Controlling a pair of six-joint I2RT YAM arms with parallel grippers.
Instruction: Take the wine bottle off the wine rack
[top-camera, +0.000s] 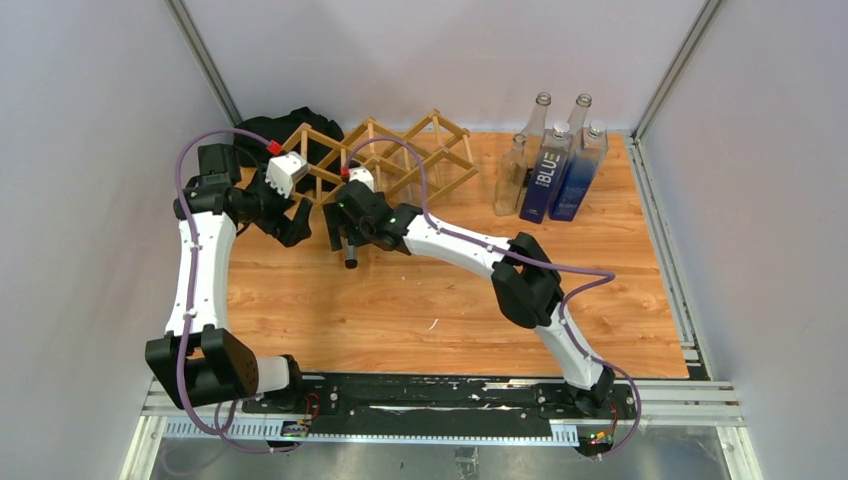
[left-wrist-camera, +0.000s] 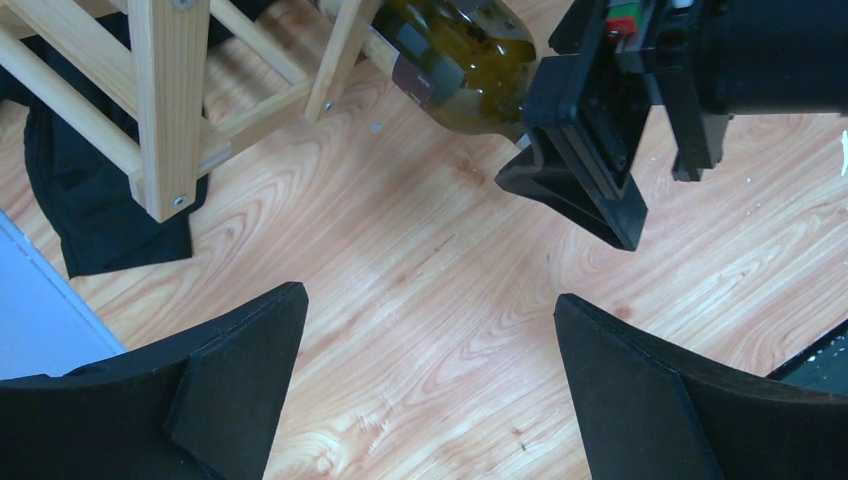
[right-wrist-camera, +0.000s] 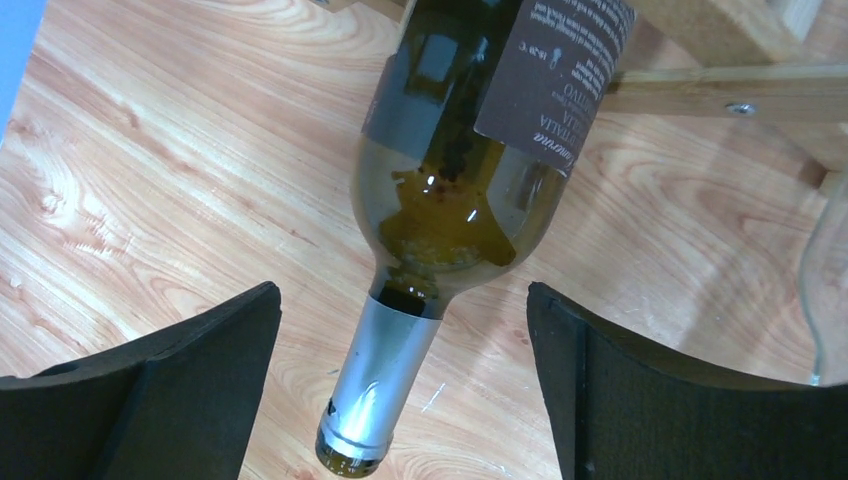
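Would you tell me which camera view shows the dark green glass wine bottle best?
The right wrist view: the dark green glass wine bottle fills it, from silver-capped neck to brown label. The left wrist view catches only part of its body; the top view, just its neck.

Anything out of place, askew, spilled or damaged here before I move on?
One oddity: a black cloth lies bunched at the left end of the wine rack, seemingly tucked under a leg. The wine bottle lies neck-out from the rack, with no crack or spill visible. The spare bottles stand upright at the back right.
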